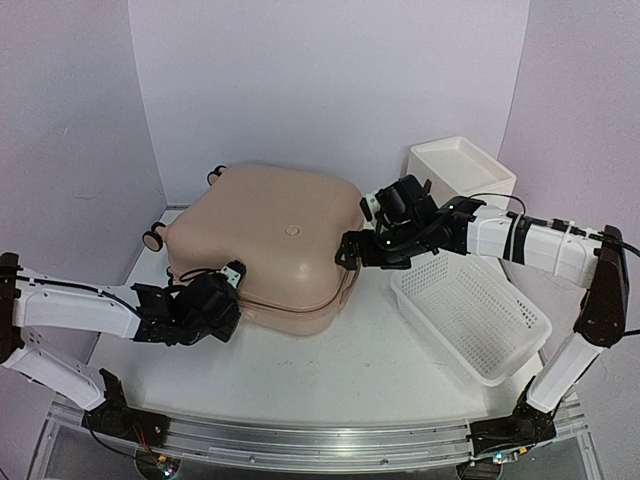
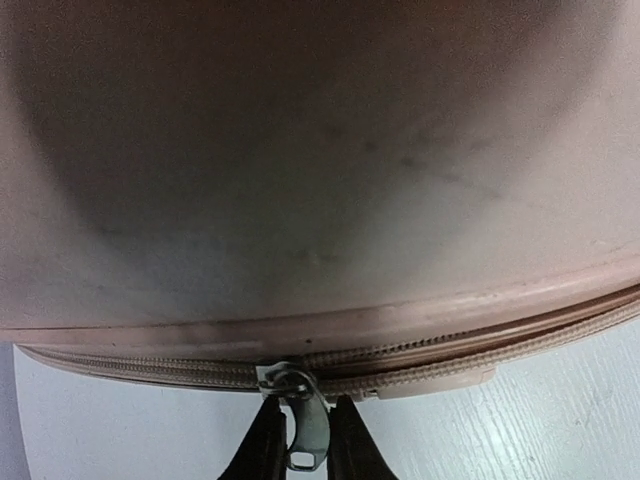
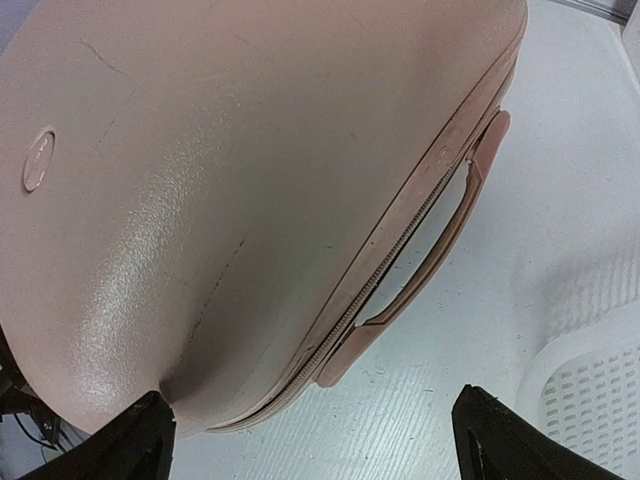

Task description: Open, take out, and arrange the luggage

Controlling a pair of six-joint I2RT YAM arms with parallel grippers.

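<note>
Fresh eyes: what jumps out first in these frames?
The closed pale-pink luggage lies flat mid-scene, the biggest thing in view. The left hand pinches its zipper pull at the near-left edge, while the right hand hangs open by the handle-side corner, beside a white basket.

luggage [image 1: 270,240] interior hidden, basket [image 3: 592,400] cropped at edge

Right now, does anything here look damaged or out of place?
Only minor wear: thin dark scratches mark the suitcase shell, with faint smudges above the zipper. Nothing looks spilled or tipped; the basket sits upright beside it.
</note>
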